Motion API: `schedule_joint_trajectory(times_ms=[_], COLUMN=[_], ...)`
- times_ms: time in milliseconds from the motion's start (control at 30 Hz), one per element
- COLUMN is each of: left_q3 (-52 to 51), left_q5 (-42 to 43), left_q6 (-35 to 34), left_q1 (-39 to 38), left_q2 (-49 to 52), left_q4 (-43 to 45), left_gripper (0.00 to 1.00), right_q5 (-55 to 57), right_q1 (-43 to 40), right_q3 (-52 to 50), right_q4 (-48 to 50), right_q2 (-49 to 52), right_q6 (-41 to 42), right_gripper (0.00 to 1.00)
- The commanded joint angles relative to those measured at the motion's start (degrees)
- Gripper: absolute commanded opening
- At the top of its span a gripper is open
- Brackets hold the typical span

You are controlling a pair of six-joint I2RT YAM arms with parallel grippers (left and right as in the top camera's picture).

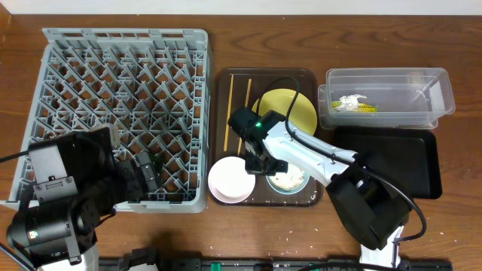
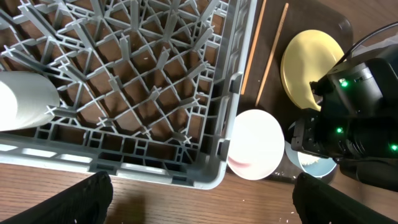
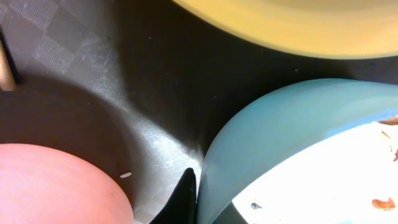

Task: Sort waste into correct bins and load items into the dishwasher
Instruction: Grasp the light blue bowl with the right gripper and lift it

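Overhead, the grey rack (image 1: 124, 36) occupies the left of the table, and the left gripper (image 1: 147, 175) hangs above its near edge. Beside the rack, the brown tray (image 1: 307, 81) carries two chopsticks (image 1: 228, 113), a yellow plate (image 1: 290, 105), a white bowl (image 1: 230, 182) and a blue bowl (image 1: 304, 186) containing rice (image 1: 290, 179). The right gripper (image 1: 260, 162) sits low at the blue bowl's left rim, between the two bowls. The wrapper (image 1: 354, 104) lies in the clear tub (image 1: 437, 90). The black tray (image 1: 392, 162) is just in front of the tub.

Left wrist view: the fingers (image 2: 81, 199) stand wide apart and hold nothing. A white cup (image 2: 22, 99) sits among the rack's pegs at the frame's left edge.

Right wrist view: one dark finger (image 3: 183, 199) lies against the outside of the blue bowl's wall. The other finger is barely in frame, so whether the gripper has hold of the bowl cannot be told. One stray grain (image 3: 125, 175) lies on the brown tray.
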Motion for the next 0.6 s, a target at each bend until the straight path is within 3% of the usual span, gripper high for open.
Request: schedule_joint_trajectory(times_ms=[0,300,400,567], left_q3=[0.87,0.83,0.83,0.83], left_q5=[0.52,0.52,0.52,0.5], left_q6=[0.79,0.79,0.81,1.88], left_q1=[-0.28,-0.28,-0.28,-0.28], left_q2=[0.02,1.84,2.84,4.92], left_q4=[-0.2,-0.17,-0.24,-1.03], left_gripper=[0.93,0.93,0.93,0.93], right_q5=[0.22,-9.94,-19.74,-31.43], right_q1=[-2.47,-9.05,-12.37,-24.87], right_q3=[-0.11,-0.11,-0.11,-0.35], right_q4=[-0.17,-1.16,-0.98,-7.52], right_q2=[-0.28,-12.04,-17.09,-22.21], right_q6=[-0.76,-15.82,-22.53,-32.04], right_gripper=[0.01,0.01,0.01,0.01])
